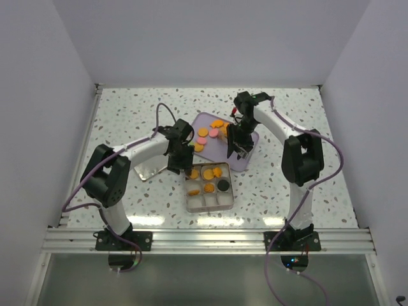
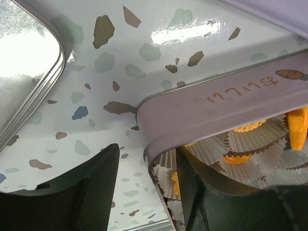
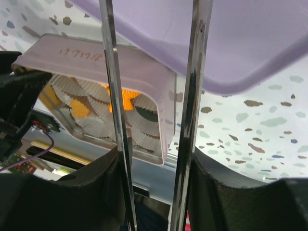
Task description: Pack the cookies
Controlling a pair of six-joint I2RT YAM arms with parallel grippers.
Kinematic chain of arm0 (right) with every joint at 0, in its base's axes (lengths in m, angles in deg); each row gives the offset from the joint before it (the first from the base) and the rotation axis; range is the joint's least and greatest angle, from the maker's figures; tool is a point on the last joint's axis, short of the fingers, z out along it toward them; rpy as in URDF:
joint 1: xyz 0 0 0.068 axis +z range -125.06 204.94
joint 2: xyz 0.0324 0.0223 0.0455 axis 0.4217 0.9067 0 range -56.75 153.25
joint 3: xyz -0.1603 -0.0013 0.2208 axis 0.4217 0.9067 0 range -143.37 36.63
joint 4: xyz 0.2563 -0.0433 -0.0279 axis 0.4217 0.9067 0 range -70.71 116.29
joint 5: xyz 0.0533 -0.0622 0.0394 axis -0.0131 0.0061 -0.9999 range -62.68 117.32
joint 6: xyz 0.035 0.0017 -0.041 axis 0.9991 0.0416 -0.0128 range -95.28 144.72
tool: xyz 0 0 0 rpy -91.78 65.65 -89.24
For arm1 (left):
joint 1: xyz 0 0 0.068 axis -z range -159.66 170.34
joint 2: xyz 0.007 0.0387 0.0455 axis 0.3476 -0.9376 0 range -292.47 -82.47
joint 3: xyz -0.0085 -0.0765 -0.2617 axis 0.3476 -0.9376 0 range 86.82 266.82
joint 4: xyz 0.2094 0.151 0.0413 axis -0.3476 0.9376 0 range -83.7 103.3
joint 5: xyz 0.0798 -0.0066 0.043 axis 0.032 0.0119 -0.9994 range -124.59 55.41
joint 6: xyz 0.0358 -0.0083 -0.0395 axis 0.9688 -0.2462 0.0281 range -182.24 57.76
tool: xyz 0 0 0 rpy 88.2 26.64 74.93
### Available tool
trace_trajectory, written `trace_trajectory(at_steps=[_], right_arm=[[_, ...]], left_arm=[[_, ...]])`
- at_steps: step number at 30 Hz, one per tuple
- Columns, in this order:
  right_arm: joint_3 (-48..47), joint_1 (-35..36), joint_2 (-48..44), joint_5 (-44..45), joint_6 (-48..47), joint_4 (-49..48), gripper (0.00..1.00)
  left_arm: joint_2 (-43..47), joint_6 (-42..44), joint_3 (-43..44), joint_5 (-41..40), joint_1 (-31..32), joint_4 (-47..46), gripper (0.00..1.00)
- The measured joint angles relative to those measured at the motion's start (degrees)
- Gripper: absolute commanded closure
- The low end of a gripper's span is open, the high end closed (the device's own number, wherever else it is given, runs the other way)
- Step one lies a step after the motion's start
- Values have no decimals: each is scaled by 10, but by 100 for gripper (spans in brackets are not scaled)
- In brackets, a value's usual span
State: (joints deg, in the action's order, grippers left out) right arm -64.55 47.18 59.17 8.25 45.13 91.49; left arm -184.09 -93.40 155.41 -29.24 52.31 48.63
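Several orange and pink cookies lie on the lilac tray. More orange cookies and a black one sit in paper cups in the square divided tin. My left gripper is open and straddles the tin's far left corner: one finger is inside next to an orange cookie, the other outside. My right gripper holds metal tongs over the tray's near edge. The tongs' blades stand apart with nothing between them.
The tin's lid lies flat on the speckled table left of the tin, close to my left arm; its rim shows in the left wrist view. White walls enclose the table on three sides.
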Motion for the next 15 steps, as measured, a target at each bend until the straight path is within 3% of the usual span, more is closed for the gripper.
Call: trace_trajectory(at_steps=[15], right_arm=[[-92,-1,89,0,21,-5,55]], left_arm=[[5,19,2,16,-3,8,42]])
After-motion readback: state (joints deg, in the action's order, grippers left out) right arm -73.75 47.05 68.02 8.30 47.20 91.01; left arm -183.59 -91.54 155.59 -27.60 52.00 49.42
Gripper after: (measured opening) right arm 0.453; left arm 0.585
